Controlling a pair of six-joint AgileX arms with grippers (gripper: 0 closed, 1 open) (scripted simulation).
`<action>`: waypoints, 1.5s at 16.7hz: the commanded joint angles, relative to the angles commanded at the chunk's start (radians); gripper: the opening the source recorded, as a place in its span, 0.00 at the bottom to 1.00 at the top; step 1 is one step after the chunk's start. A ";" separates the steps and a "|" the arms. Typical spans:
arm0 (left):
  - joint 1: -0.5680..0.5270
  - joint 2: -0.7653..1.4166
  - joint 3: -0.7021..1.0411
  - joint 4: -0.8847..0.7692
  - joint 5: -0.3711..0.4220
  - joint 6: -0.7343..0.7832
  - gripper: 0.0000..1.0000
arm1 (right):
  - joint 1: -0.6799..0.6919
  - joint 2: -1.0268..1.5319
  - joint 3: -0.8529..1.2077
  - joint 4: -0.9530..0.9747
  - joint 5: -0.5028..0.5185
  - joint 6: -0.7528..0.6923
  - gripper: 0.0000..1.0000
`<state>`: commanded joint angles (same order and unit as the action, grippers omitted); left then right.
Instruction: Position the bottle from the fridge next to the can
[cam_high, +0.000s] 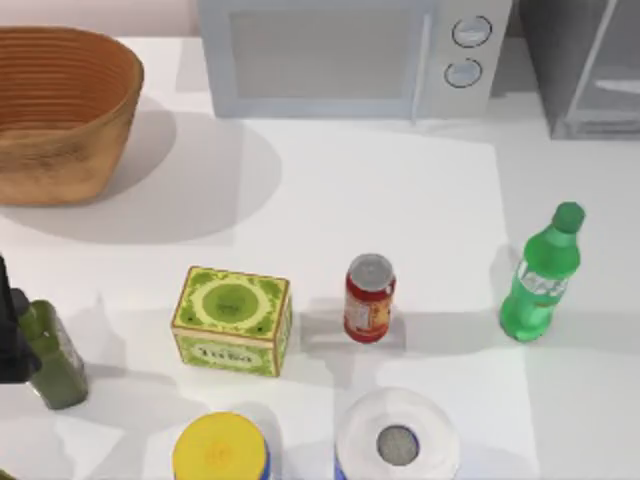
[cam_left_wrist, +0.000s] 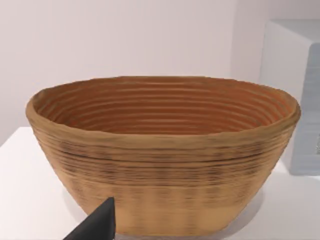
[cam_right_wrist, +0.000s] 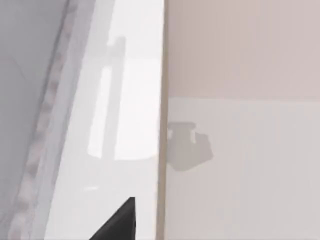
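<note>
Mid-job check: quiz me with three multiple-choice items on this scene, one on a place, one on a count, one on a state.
1. Where does the bottle stand relative to the can?
A. On the can's right, apart from it
B. Touching its left
C. In the basket

2. How many round knobs does the microwave have?
A. One
B. Two
C. Four

3. How is the bottle standing?
A. Lying flat
B. Upright on the table, cap on
C. Held by a gripper

Answers: 1 A, a gap of bare table separates them; 2 B, two knobs sit stacked; 3 B, it stands free.
</note>
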<state>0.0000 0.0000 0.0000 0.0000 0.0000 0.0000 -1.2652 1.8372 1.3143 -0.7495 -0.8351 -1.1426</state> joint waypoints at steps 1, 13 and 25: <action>0.000 0.000 0.000 0.000 0.000 0.000 1.00 | 0.053 0.000 -0.002 0.073 0.012 0.089 1.00; 0.000 0.000 0.000 0.000 0.000 0.000 1.00 | 0.335 -0.005 -0.014 0.448 0.073 0.503 1.00; 0.000 0.000 0.000 0.000 0.000 0.000 1.00 | 0.843 -0.108 -0.177 0.646 0.465 0.848 1.00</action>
<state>0.0000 0.0000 0.0000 0.0000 0.0000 0.0000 -0.4221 1.7291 1.1372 -0.1034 -0.3703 -0.2945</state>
